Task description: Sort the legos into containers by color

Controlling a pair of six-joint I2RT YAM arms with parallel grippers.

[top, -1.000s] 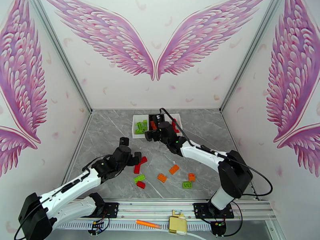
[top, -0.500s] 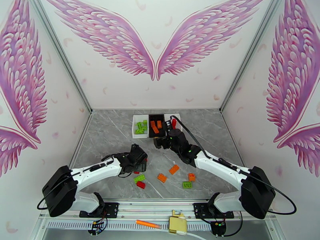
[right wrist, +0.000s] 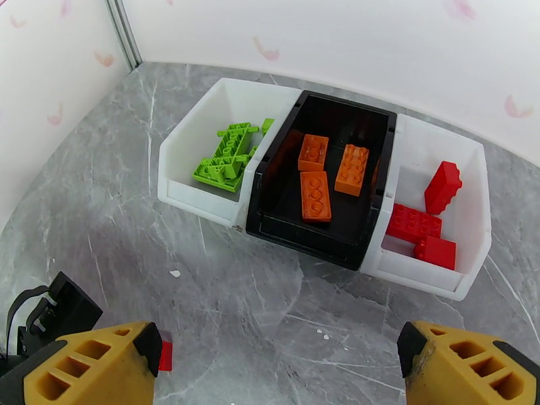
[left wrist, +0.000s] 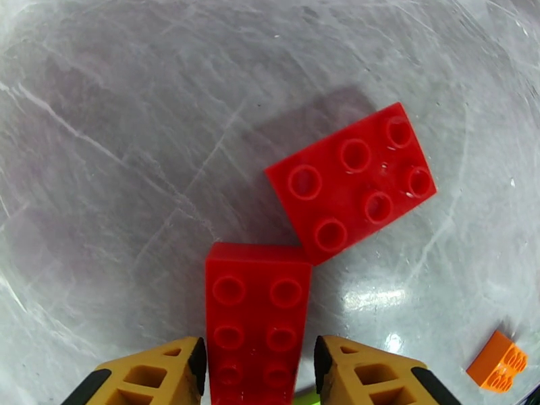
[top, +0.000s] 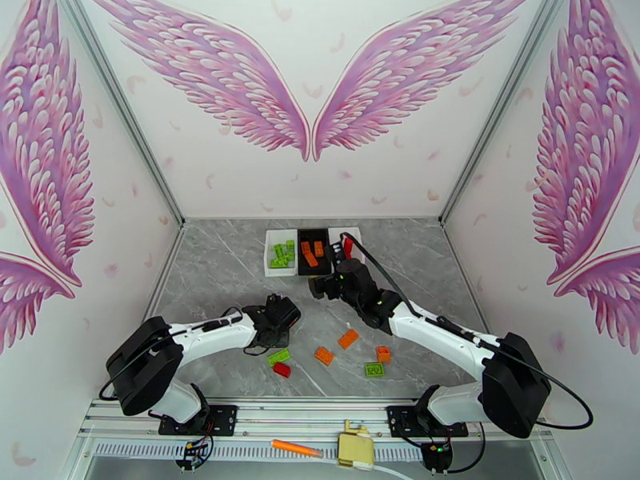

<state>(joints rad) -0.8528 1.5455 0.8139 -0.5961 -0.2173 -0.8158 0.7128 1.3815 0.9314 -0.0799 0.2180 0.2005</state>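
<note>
My left gripper [left wrist: 258, 374] is down on the table with its yellow fingers [left wrist: 162, 372] on either side of a red lego [left wrist: 256, 312], but it is not yet shut on it. A second red lego [left wrist: 351, 180] lies touching its far corner. From above, the left gripper [top: 276, 331] covers both. The right gripper [right wrist: 277, 345] hangs open and holds nothing, in front of the containers: a white bin [right wrist: 196, 190] with green legos, a black bin [right wrist: 304, 241] with orange ones, and a white bin [right wrist: 418, 278] with red ones. Loose legos lie near the front: green [top: 278, 356], red [top: 282, 369], orange [top: 324, 355].
More loose bricks lie right of centre: orange [top: 348, 338], orange [top: 383, 354] and green [top: 374, 369]. A long orange stick [top: 296, 448] and a yellow block [top: 352, 450] rest on the front rail. Walls close in the table at both sides and the back.
The left gripper has come down over the two red legos and has its fingers around one, not yet closed on it. The right arm has drawn back from over the bins toward the table's middle, still open.
</note>
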